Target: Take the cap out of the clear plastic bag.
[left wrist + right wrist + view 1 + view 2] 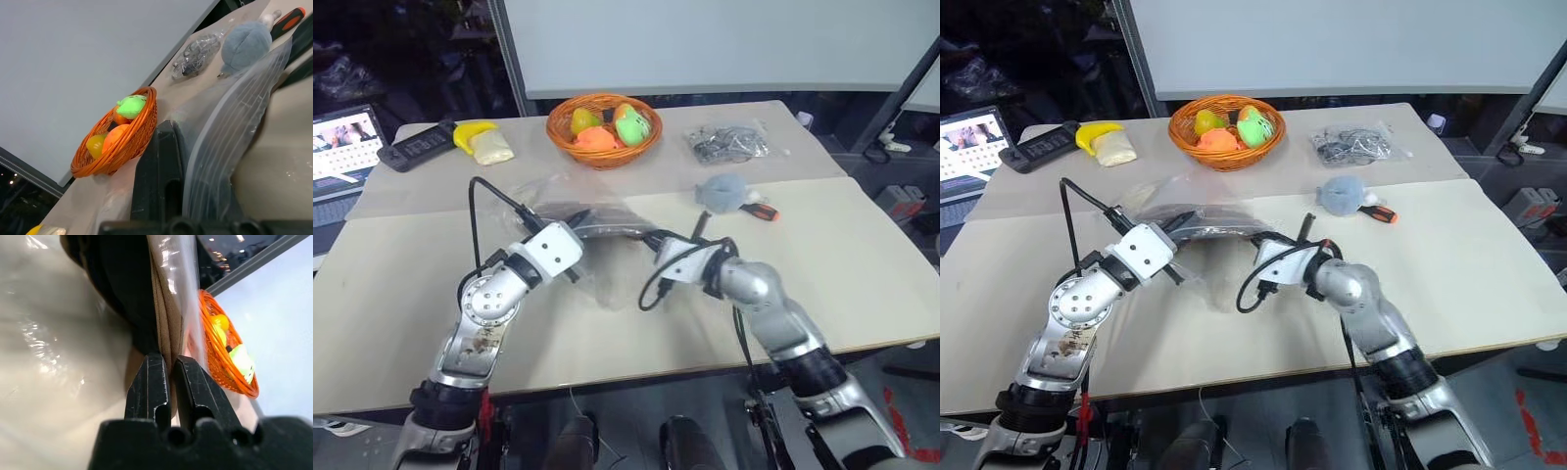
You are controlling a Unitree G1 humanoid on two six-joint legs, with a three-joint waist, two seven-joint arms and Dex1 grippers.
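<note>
The 2 grippers are up over the middle of the table (401, 323). The left gripper (576, 241) pinches 1 side of the clear plastic bag (607, 279). The right gripper (168, 364) is clamped on the cap (168, 328), a dark band between them (607, 230), lifted above the table's middle.

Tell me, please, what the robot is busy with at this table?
It is working on the clear plastic bag, held up off the table between both arms. The left pincer is shut on one edge of the bag, the right pincer on the cap. The dark cap is still inside the bag.
</note>
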